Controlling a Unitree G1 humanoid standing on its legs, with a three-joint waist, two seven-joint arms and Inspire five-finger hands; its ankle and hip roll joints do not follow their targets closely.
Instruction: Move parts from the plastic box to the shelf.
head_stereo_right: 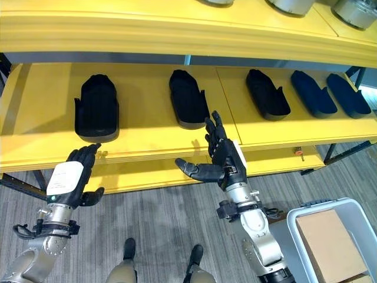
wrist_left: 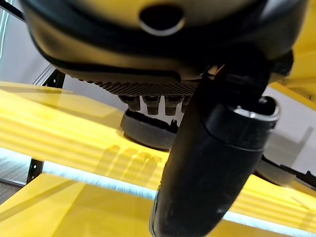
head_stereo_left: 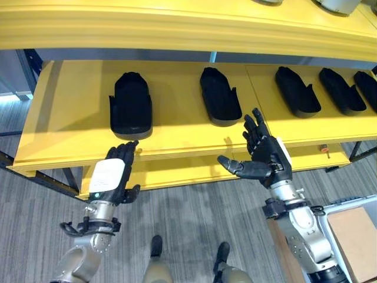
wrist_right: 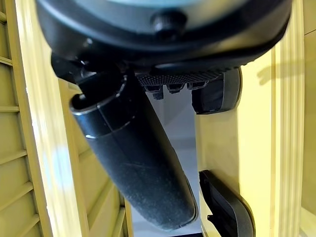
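Note:
Several black moulded parts lie in a row on the yellow shelf (head_stereo_left: pixel 177 135): one at the left (head_stereo_left: pixel 131 105), one in the middle (head_stereo_left: pixel 220 95), more to the right (head_stereo_left: pixel 297 91). My left hand (head_stereo_left: pixel 112 177) hovers open at the shelf's front edge, just below the left part, holding nothing. My right hand (head_stereo_left: pixel 265 154) stands open in front of the shelf, fingers up and thumb out to the left, right of the middle part, also holding nothing. The grey plastic box (head_stereo_right: pixel 330 236) sits at the lower right with a brown cardboard piece (head_stereo_right: pixel 327 236) inside.
An upper yellow shelf board (head_stereo_left: pixel 188 26) overhangs the row of parts. A lower yellow board (head_stereo_left: pixel 177 171) runs under the shelf edge. Grey carpet floor (head_stereo_left: pixel 194 218) lies below. A small orange item (head_stereo_left: pixel 324 150) sits at the shelf's right front edge.

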